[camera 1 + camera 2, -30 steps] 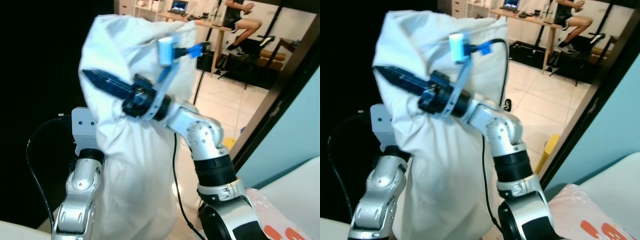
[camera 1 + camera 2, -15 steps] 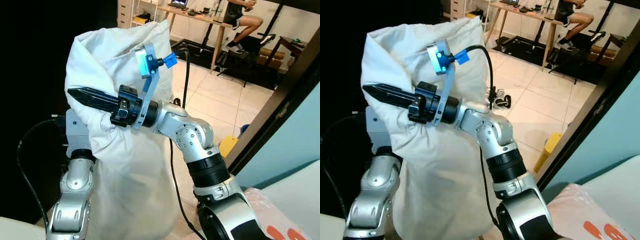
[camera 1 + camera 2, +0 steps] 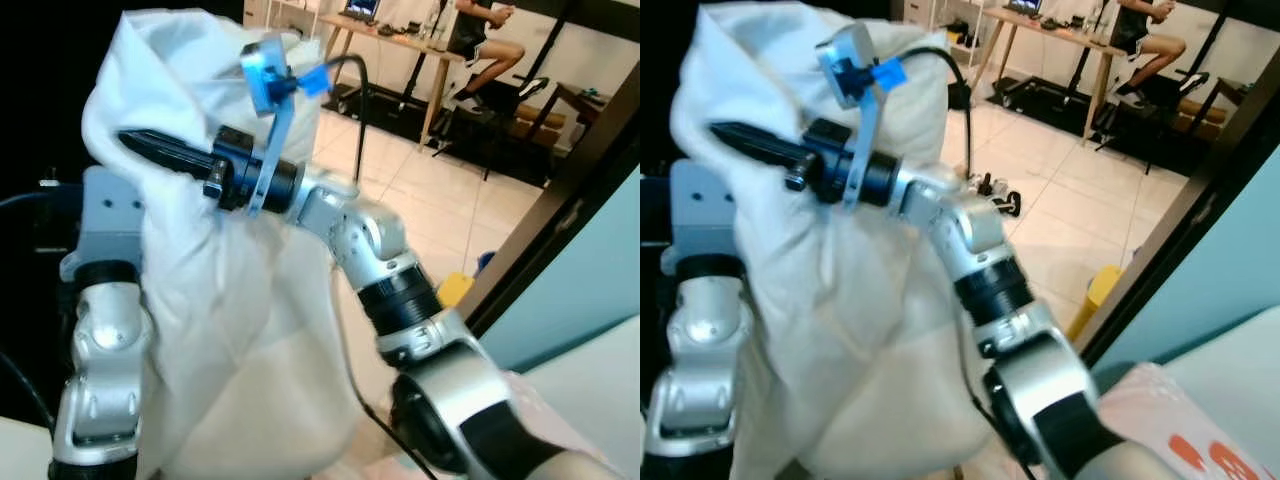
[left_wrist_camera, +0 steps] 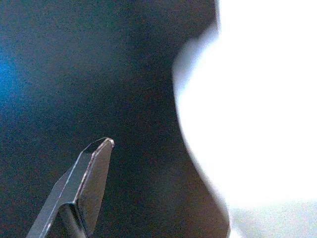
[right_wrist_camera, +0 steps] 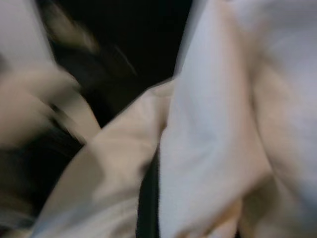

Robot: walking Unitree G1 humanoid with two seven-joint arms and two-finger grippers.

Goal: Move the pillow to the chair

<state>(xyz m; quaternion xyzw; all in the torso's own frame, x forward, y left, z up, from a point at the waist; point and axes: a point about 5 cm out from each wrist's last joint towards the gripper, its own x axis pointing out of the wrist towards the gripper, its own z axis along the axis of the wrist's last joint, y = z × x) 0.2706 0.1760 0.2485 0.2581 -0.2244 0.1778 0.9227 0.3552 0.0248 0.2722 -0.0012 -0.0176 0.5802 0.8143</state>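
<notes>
Pillow (image 3: 230,330) held aloft between both arms, right hand (image 3: 160,150) pressed into it (grip state cannot be told, either hand). Carry under way; chair partly seen, placement left.

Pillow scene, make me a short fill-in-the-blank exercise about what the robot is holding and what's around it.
1. The robot holds a white ____ up in front of itself.
2. The right gripper lies across the pillow's ____ part.
3. Beyond the arms, the floor is covered in pale ____.
4. In the background, a person sits beside a wooden ____.

Missing words: pillow; upper; tiles; table
</notes>
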